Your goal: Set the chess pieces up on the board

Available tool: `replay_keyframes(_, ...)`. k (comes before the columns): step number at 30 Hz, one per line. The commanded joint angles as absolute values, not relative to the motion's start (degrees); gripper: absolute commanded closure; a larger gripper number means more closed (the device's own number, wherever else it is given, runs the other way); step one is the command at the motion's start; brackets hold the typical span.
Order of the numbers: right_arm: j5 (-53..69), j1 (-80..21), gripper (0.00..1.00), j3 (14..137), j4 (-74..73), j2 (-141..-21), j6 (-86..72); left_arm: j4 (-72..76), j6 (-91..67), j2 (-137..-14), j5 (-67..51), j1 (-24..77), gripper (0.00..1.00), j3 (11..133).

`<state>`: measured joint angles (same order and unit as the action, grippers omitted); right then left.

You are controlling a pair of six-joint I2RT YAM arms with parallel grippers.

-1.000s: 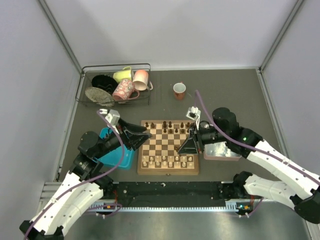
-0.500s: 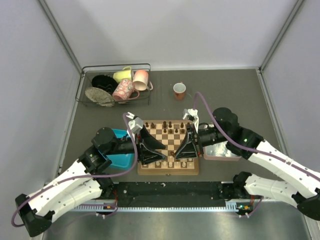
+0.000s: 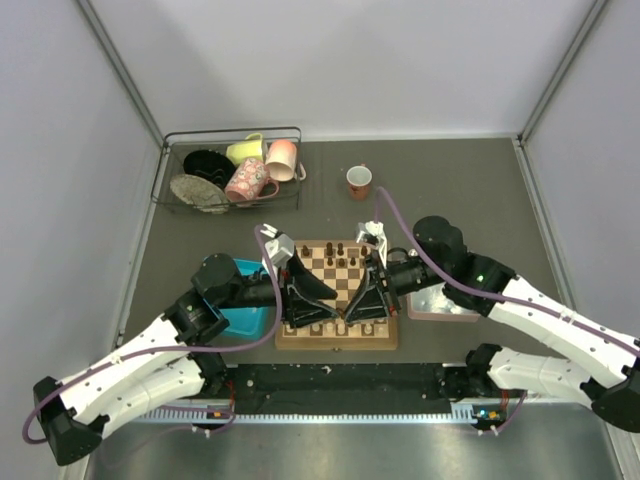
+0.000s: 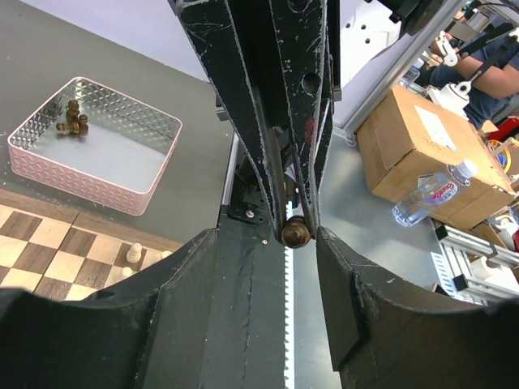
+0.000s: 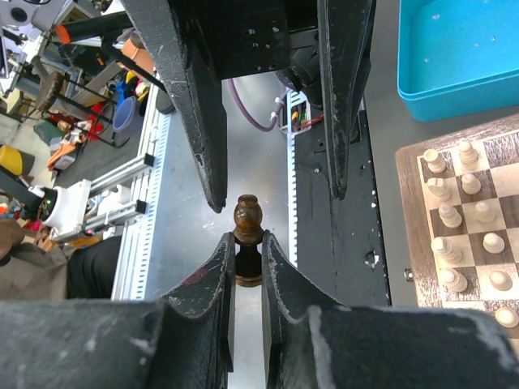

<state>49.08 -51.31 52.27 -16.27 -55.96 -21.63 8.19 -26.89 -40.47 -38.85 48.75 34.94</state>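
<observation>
Right wrist, right fingers [image 5: 215, 300] clamped on dark chess piece [image 5: 247, 219], left fingers [image 5: 190, 105] apart opposite, blue tray [image 5: 454, 65] beyond

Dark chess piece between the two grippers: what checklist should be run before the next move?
1. Right gripper shut on the dark piece: ok.
2. Piece's head clear of the right fingertips, free for a second grip: ok.
3. Left gripper open, its fingers either side of the piece and not touching it: ok.
4. Meeting point over the board: ok.
5. Destination square free: cannot tell, the arms hide much of the board.
6. Pink tray emptied: not ok, a few dark pieces lie in it.
</observation>
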Motion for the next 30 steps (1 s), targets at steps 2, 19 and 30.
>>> replay_keyframes(2,49.48,-52.12,1.00,55.19,-14.68,-56.25,-21.18,11.78,-26.54,-40.87,-38.50,49.74,0.45,37.71)
replay_keyframes(19,48.69,-52.21,1.00,55.63,-15.29,-55.99,-21.01,11.60,-25.31,-41.92,-38.94,52.38,0.67,38.06)
replay_keyframes(30,48.60,-52.21,1.00,55.72,-15.21,-56.42,-20.83,13.45,-25.75,-41.92,-39.11,52.91,0.94,37.27)
